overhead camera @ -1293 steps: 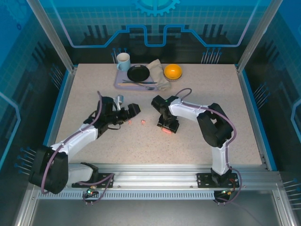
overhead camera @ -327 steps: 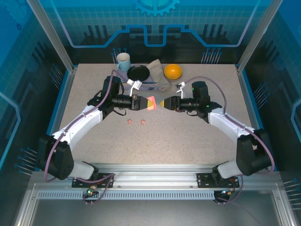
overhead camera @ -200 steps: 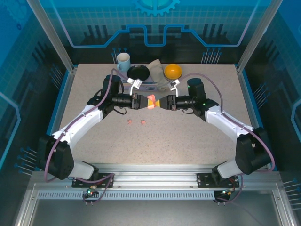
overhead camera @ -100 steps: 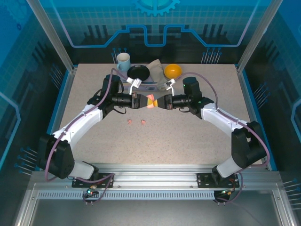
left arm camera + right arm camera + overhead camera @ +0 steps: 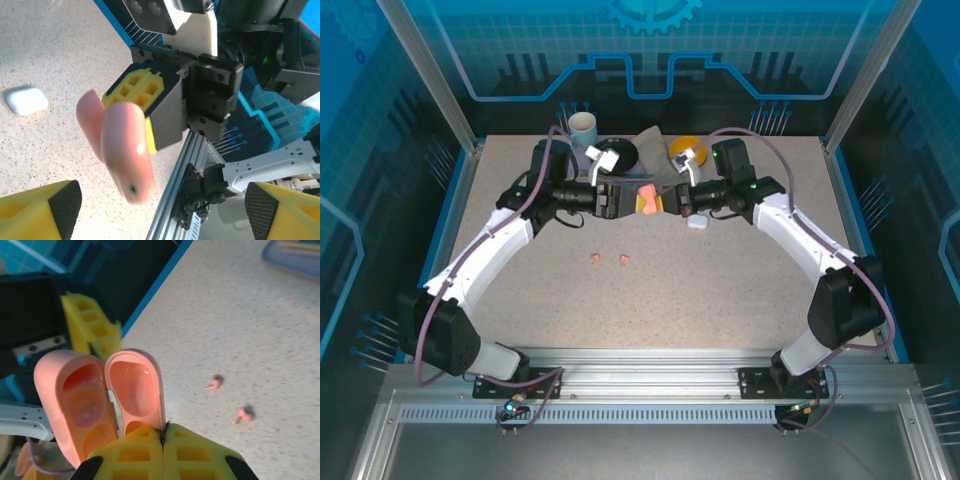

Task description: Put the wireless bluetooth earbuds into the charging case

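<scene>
A salmon-pink charging case [image 5: 646,200] hangs open in the air at the back middle of the table. My right gripper [image 5: 670,198] is shut on the edge of one half [image 5: 134,385] of it. My left gripper [image 5: 617,198] faces it with its fingers [image 5: 42,210] spread wide on either side of the case [image 5: 125,150], not touching. Two pink earbuds [image 5: 595,259] [image 5: 623,259] lie on the table in front, and they show beyond the case as the earbuds [image 5: 215,382] [image 5: 244,414] in the right wrist view. A white case [image 5: 696,223] lies shut under the right arm.
Behind the grippers a tray [image 5: 295,255] carries a mug [image 5: 583,125], a black plate [image 5: 617,155], a grey cloth [image 5: 650,140] and an orange [image 5: 680,146] bowl. Blue walls rim the speckled table [image 5: 720,290].
The left gripper has opened and let go of the pink case. The right gripper has shut on it. Both grippers and the case have shifted towards the back.
</scene>
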